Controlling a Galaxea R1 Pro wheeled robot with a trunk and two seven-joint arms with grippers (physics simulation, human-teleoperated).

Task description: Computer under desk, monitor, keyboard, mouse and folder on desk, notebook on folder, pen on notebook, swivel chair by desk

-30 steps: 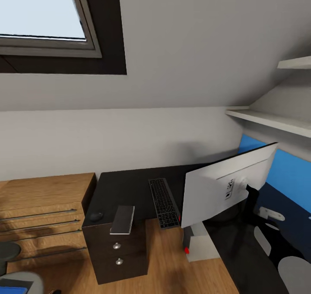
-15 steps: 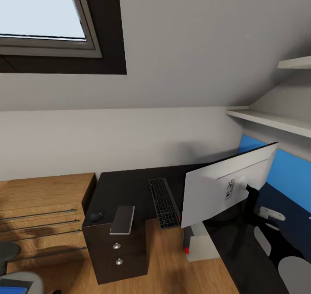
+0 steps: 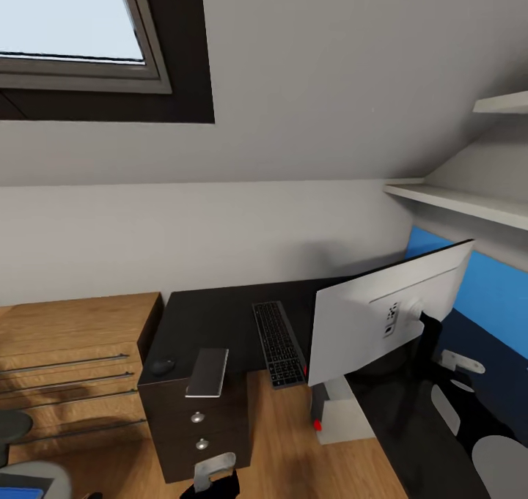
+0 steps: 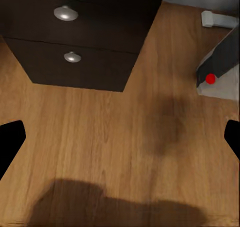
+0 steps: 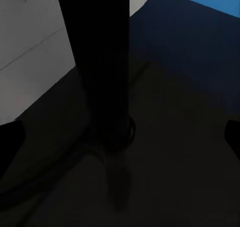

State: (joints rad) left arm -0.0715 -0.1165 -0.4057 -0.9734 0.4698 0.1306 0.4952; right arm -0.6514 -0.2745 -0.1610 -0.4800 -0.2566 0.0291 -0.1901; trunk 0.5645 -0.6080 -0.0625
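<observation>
A light-wood chest of drawers [image 3: 70,360] is seen at the far left against a pale wall, under a sloped ceiling with a skylight [image 3: 70,26]. Low in that corner, part of the grey swivel chair [image 3: 33,477] is shown with a sliver of the blue folder [image 3: 18,493] on its seat. The floor is of warm wood planks [image 4: 100,137].

The left gripper [image 4: 120,137] is held over this floor with its fingers spread wide and nothing between them. Ahead of it, to one side, the dark drawer unit [image 4: 75,42] of the desk [image 3: 220,316] is faced, and to the other side the computer [image 3: 339,409], its red-dotted front turned toward this gripper.

On the glossy black top above the drawer unit, the mouse [image 3: 163,367] is placed, and just beside it the notebook [image 3: 207,372], its long axis running toward the back wall. Further right the keyboard [image 3: 279,343] is laid along nearly the same line, one short end at the desk's near edge.

The monitor [image 3: 374,319] is stood on the desk with its white back shown and its width set on a diagonal. The right gripper [image 5: 120,134] is likewise spread open, low over the desktop, with the monitor's black stand [image 5: 102,62] upright straight ahead; contact cannot be judged. Beyond it a blue wall panel [image 3: 480,294] and white shelves [image 3: 469,204] are seen.
</observation>
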